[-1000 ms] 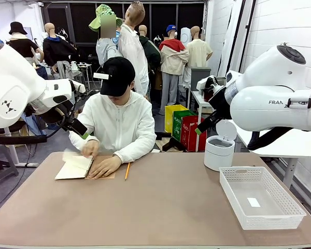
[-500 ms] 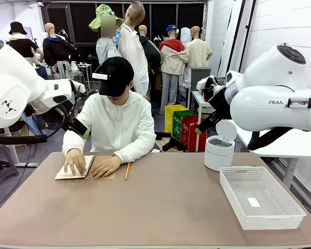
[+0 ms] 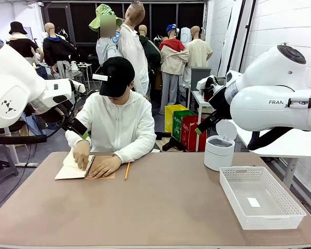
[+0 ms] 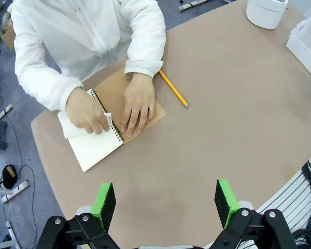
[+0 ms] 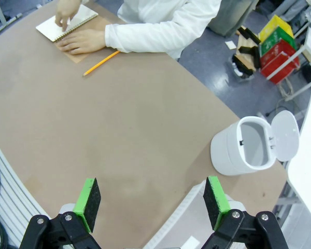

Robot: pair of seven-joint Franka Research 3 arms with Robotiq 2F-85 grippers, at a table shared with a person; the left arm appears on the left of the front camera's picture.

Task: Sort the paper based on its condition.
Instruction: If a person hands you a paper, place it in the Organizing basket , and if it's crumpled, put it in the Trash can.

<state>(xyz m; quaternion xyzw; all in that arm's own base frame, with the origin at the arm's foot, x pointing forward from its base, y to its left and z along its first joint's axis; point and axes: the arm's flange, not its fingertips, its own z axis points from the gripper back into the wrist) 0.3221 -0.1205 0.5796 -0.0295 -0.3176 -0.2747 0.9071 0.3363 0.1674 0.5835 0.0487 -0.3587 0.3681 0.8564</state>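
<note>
Hovering with left gripper (image 4: pixel 165 196) and right gripper (image 5: pixel 153 199) both spread and empty, I judge sorting not yet begun: the paper (image 4: pixel 96 148) lies far left in the notebook (image 4: pixel 114 85), the person's hand (image 4: pixel 88 111) pinching its top sheet.

Left claw (image 4: pixel 165 192) and right claw (image 5: pixel 151 189) hover aloft (jaws spread wide).

Robot lab: white arm (image 3: pixel 280 98) over work table (image 3: pixel 160 207).
</note>
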